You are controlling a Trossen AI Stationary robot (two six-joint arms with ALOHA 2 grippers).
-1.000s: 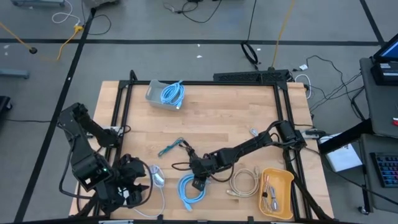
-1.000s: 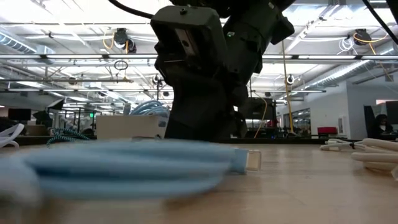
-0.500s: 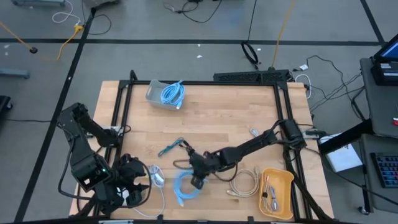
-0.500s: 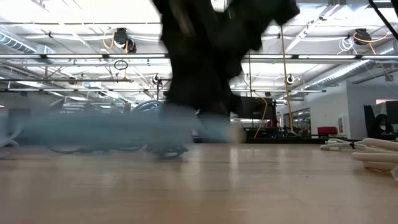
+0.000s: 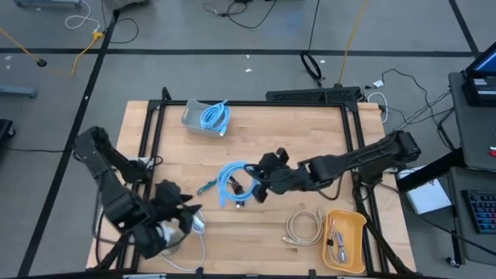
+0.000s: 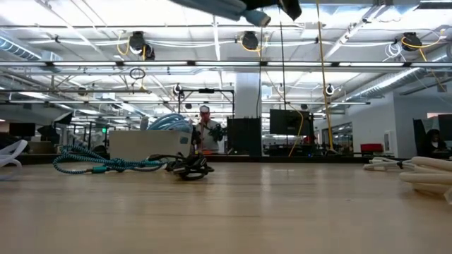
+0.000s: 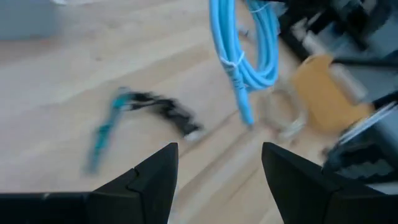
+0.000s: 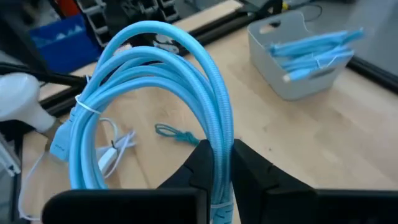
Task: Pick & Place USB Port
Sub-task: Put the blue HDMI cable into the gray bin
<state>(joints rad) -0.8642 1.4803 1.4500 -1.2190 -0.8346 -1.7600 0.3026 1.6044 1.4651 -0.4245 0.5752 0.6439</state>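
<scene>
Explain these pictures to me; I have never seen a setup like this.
Two dark robot arms work at a light wooden table. One camera looks down from above, one sits at table height, and one rides on each wrist. The right end effector holds a coiled light-blue cable above the table. The left end effector moves, part open, over the left part of the table. On the table lie a grey bin with blue cables, a yellow tray, a cream cable coil and a teal braided cable.

Smooth pale wood table (image 5: pixel 310 132)
</scene>
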